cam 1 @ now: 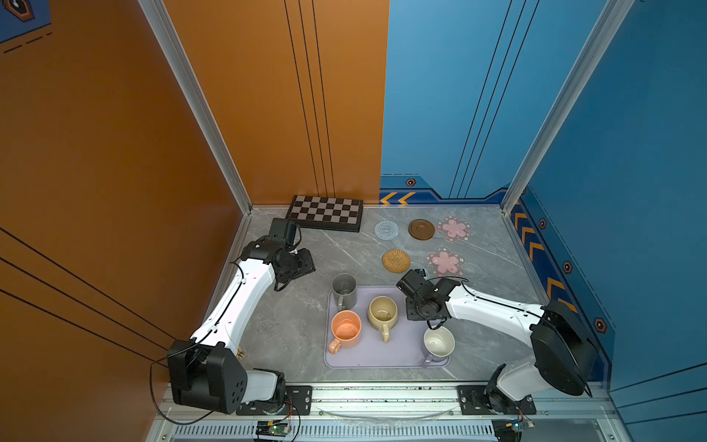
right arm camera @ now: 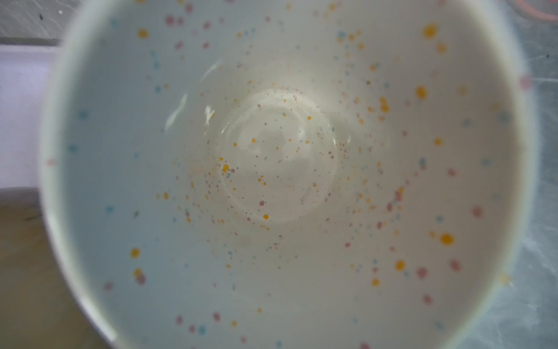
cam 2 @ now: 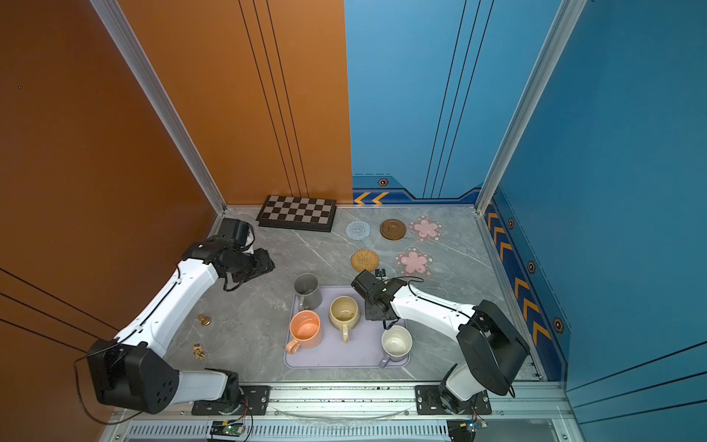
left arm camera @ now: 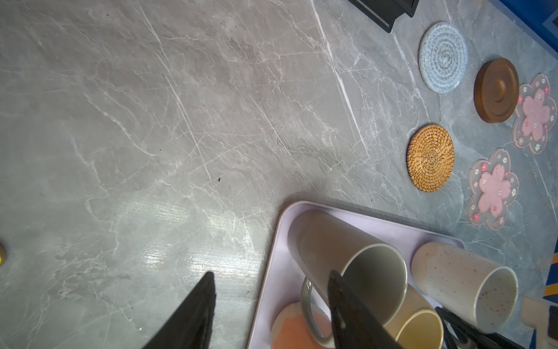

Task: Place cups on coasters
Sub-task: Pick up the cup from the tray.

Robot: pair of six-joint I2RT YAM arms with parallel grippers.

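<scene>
Speckled white ceramic mug [right arm camera: 277,169] stands at the far right corner of the lavender rounded-square tray [cam 1: 405,354], and we judge picking it up to be the step in hand: the right gripper [cam 1: 420,306] hangs straight over it (jaws hidden, so we cannot tell whether they grip). Next comes a lift to the nearer pink flower-shaped coaster [cam 1: 445,262], bare. The left gripper [left arm camera: 270,273] hovers toward the left edge of the grey marble table [cam 1: 298,333], jaws apart, empty.

No legible words or numbers, only yellow chevron arrows [cam 1: 398,198] on the blue wall [cam 1: 440,95]
</scene>
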